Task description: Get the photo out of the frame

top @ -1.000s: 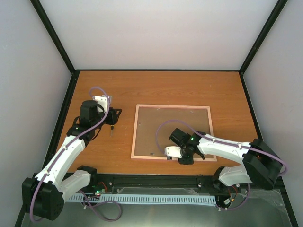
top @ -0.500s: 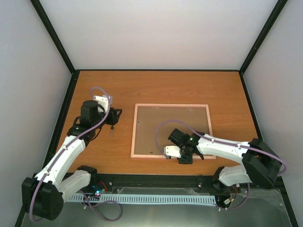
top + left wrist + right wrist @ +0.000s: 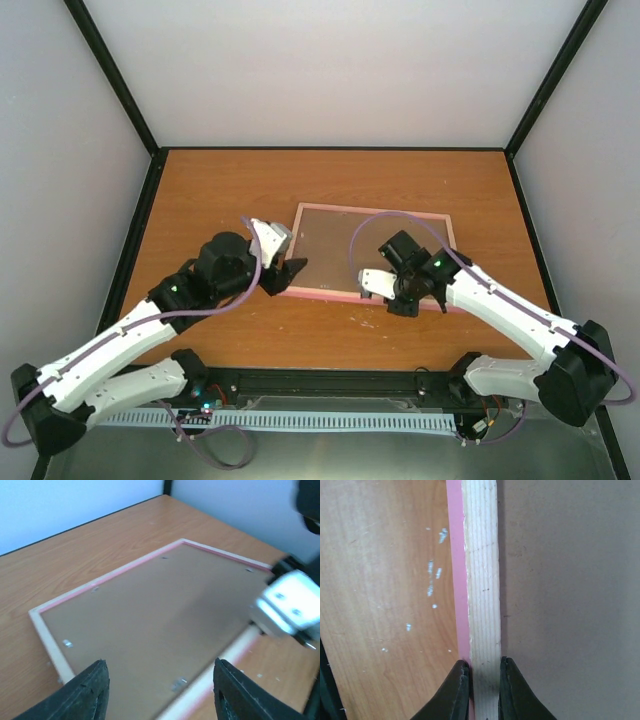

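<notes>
The pink frame (image 3: 330,293) lies face down, its near rail raised off the table. A brown backing board (image 3: 345,248) fills it, held by small metal tabs (image 3: 177,684). The photo is hidden beneath the board. My right gripper (image 3: 405,302) is shut on the near rail: in the right wrist view its fingers (image 3: 457,690) pinch the pale wood rail (image 3: 481,580) from both sides. My left gripper (image 3: 287,277) stands open at the frame's near left corner. In the left wrist view the left gripper (image 3: 160,667) hangs over the board (image 3: 160,600) and holds nothing.
The frame rests on an orange wood table (image 3: 220,190) enclosed by pale walls with black corner posts (image 3: 118,80). Small white specks dot the table (image 3: 432,575) beside the rail. The right gripper's white body (image 3: 287,607) shows at the right of the left wrist view.
The right gripper shut on the frame's near rail and raised it, tilting the frame. The left arm swung right from beside the frame to its near left corner.
</notes>
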Controlling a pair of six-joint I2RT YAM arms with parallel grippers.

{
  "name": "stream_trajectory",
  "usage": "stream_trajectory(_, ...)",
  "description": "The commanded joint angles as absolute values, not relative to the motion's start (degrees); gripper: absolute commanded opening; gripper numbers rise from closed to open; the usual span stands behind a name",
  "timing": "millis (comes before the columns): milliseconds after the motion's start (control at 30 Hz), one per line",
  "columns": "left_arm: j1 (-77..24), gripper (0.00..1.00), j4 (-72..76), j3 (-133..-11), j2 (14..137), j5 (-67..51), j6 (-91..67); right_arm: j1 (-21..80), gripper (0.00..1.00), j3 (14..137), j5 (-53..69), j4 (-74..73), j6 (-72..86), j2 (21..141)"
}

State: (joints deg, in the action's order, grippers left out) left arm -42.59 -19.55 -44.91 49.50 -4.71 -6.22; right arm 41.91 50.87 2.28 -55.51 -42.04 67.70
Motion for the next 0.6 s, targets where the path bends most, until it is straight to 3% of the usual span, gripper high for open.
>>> stream_trajectory(0,-55.76,0.58,-29.45,-50.78,49.89,7.25,-4.81,37.48,0.03,55.7,5.18,-57.69,-44.92,67.73)
stream_trajectory(267,-78.8,0.56,-33.34,-54.54,60.8,25.06,-1.38,35.01,0.03,60.58,11.8,-60.34,-44.85,70.51)
stream_trajectory(467,-83.57,0.6,-33.09,-55.46,74.3,34.93,6.42,34.63,0.03,61.44,13.89,-60.95,-44.49,71.35)
stream_trajectory(567,-83.67,0.7,-24.5,-52.75,76.6,40.94,13.83,34.6,0.03,61.69,14.61,-61.06,-44.39,71.68)
